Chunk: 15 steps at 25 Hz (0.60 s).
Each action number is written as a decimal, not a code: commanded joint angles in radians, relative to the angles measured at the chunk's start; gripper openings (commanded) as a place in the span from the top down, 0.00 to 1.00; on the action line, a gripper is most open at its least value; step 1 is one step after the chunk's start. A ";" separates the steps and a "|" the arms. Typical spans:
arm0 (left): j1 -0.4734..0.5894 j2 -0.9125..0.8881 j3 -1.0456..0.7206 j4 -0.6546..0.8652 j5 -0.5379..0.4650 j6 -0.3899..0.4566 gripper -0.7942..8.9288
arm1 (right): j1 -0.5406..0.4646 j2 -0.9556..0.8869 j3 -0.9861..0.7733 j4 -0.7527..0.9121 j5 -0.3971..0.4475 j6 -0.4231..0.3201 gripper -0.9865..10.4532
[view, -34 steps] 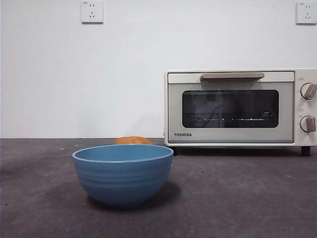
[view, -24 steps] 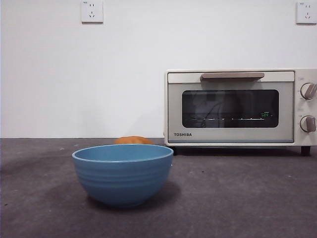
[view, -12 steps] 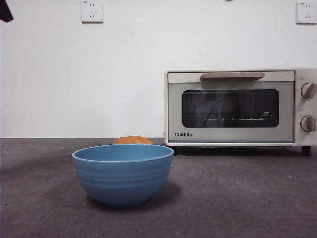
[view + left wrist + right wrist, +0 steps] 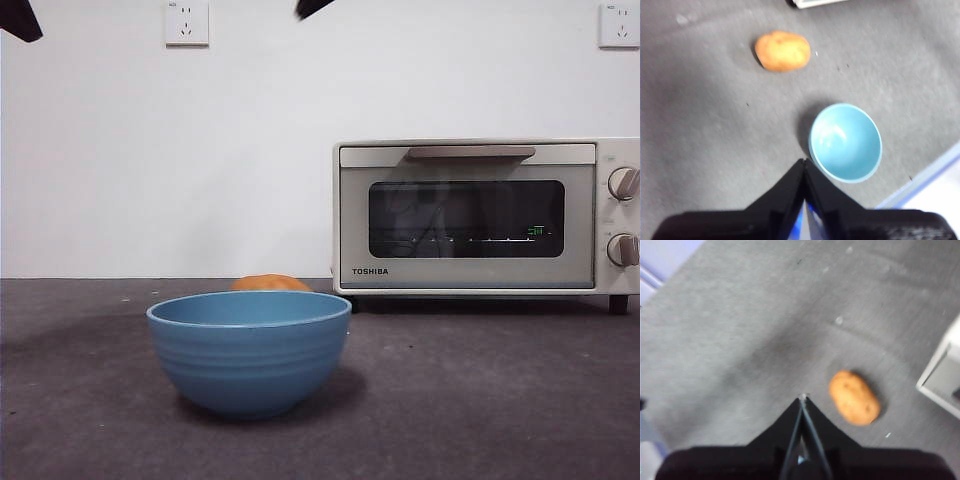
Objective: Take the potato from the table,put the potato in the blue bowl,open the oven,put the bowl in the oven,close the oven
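The blue bowl [image 4: 248,352] stands upright on the table [image 4: 500,400], nearest the front camera. Behind it only the top of the orange-tan potato [image 4: 268,283] shows. The cream oven [image 4: 480,215] stands at the back right, its door closed. From high above, the left wrist view looks down on the bowl [image 4: 845,142] and the potato [image 4: 782,51]; my left gripper [image 4: 804,161] is shut and holds nothing. My right gripper [image 4: 802,397] is shut too, hanging above the table beside the potato [image 4: 854,397], apart from it.
Two black arm tips [image 4: 18,18] [image 4: 312,7] poke in at the front view's top edge. Wall sockets [image 4: 186,22] sit high on the white wall. A corner of the oven [image 4: 945,375] shows in the right wrist view.
A second black arm tip has come into the front view at the top centre, and the tip at the top left corner has grown. Bowl, potato and oven have not moved.
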 commanded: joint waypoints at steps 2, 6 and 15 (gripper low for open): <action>-0.005 0.000 0.000 -0.029 0.003 0.013 0.92 | 0.025 0.088 0.049 0.009 0.026 -0.137 0.91; -0.005 0.000 0.000 -0.064 -0.003 0.019 0.92 | 0.034 0.172 0.050 0.058 0.055 -0.215 0.91; -0.005 0.000 -0.001 -0.030 -0.004 0.046 0.92 | 0.061 0.333 0.050 0.158 0.069 -0.356 0.58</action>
